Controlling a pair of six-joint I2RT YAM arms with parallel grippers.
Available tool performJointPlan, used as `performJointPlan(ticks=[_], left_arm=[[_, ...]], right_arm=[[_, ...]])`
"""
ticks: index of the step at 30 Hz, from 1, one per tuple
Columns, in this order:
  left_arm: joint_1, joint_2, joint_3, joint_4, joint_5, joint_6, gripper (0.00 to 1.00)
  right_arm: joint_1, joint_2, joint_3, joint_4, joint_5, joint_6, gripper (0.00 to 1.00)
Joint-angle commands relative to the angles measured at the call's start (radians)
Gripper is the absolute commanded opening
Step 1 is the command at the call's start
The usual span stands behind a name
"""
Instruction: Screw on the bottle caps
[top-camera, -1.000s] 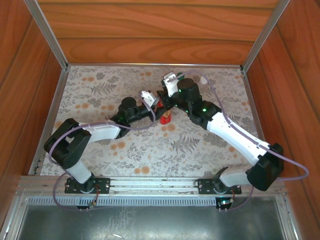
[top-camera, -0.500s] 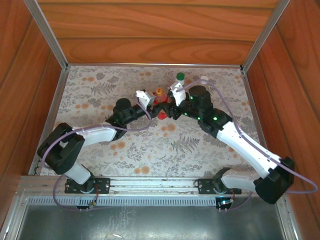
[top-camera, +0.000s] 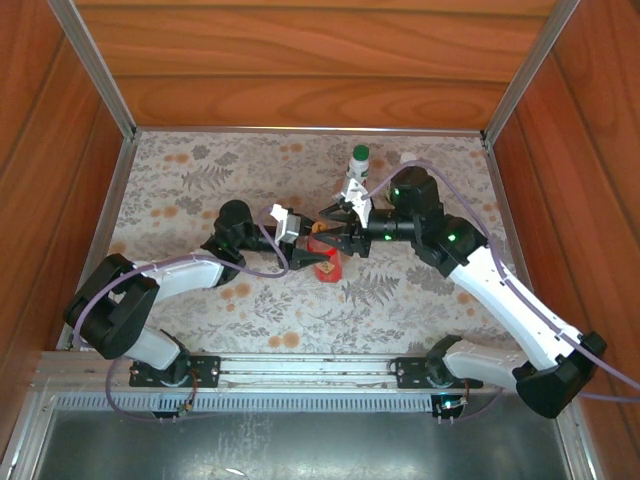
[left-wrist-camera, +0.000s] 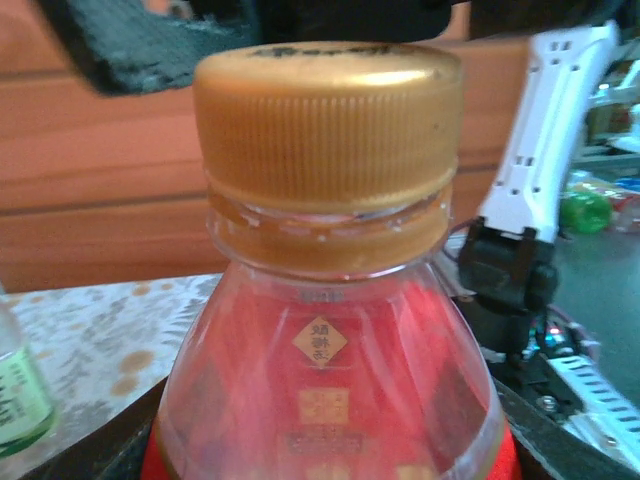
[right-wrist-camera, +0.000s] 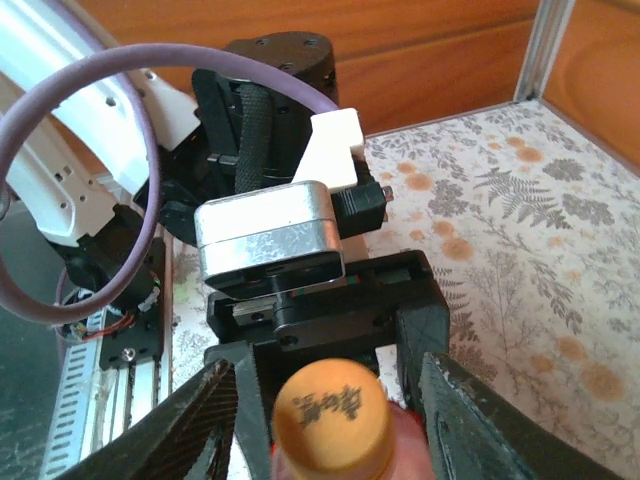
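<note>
My left gripper (top-camera: 318, 262) is shut on the body of the red bottle (top-camera: 328, 266), holding it upright near the table's middle. The bottle's orange-red cap (right-wrist-camera: 333, 420) sits on the neck (left-wrist-camera: 328, 225); how tightly cannot be told. My right gripper (top-camera: 324, 226) straddles that cap from the right, open, with a gap between the cap and each of its fingers (right-wrist-camera: 205, 415). A white bottle (top-camera: 358, 172) with a green cap (top-camera: 360, 153) stands behind the right gripper. That bottle has a pale green label (left-wrist-camera: 15, 390) and stands behind the red one.
The floral table cover (top-camera: 200, 180) is walled by wood panels at the back and both sides, with metal posts (top-camera: 95, 70) at the back corners. The right arm's forearm (top-camera: 490, 280) crosses the right half. A metal rail (top-camera: 300, 368) runs along the near edge.
The left arm carried the red bottle toward the near edge. The right gripper followed it and now straddles the cap, its jaws having widened and then narrowed somewhat.
</note>
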Motion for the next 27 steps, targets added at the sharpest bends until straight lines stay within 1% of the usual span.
performJointPlan(ticks=[1,4,5,11,13,14,15,17,19,24,25,27], left_arm=[[-0.004,0.004,0.030,0.023,0.112,-0.028,0.58],[-0.006,0.001,0.030,0.023,0.118,-0.032,0.58],[-0.006,0.000,0.031,0.023,0.122,-0.034,0.58],[-0.006,0.005,0.033,0.022,0.098,-0.033,0.58],[-0.006,0.007,0.031,0.020,0.053,-0.024,0.58],[-0.006,0.006,0.032,0.020,0.014,-0.019,0.58],[-0.007,0.000,0.032,0.020,-0.055,-0.009,0.58],[-0.015,-0.002,0.039,0.020,-0.202,0.009,0.58],[-0.023,0.007,0.054,0.020,-0.368,0.023,0.58],[-0.058,0.049,0.111,0.020,-0.736,0.039,0.58],[-0.065,0.054,0.123,0.020,-0.797,0.038,0.57],[-0.085,0.060,0.141,0.022,-0.845,0.053,0.57]], right_arm=[[-0.004,0.020,0.029,-0.053,-0.059,-0.021,0.49],[-0.004,0.035,0.033,-0.059,-0.058,-0.026,0.49],[-0.004,0.040,0.035,-0.062,-0.061,-0.026,0.47],[-0.004,0.046,0.042,-0.062,-0.051,-0.026,0.32],[-0.002,0.043,0.036,-0.056,-0.027,-0.019,0.30],[-0.002,0.042,0.033,-0.049,-0.005,-0.007,0.29],[-0.002,0.043,0.029,-0.040,0.032,0.011,0.28],[-0.001,0.047,0.023,-0.014,0.151,0.066,0.26],[0.005,0.060,0.007,0.026,0.324,0.137,0.25],[0.045,0.105,-0.049,0.131,0.747,0.250,0.26],[0.052,0.113,-0.062,0.162,0.830,0.276,0.26],[0.056,0.133,-0.073,0.183,0.956,0.344,0.25]])
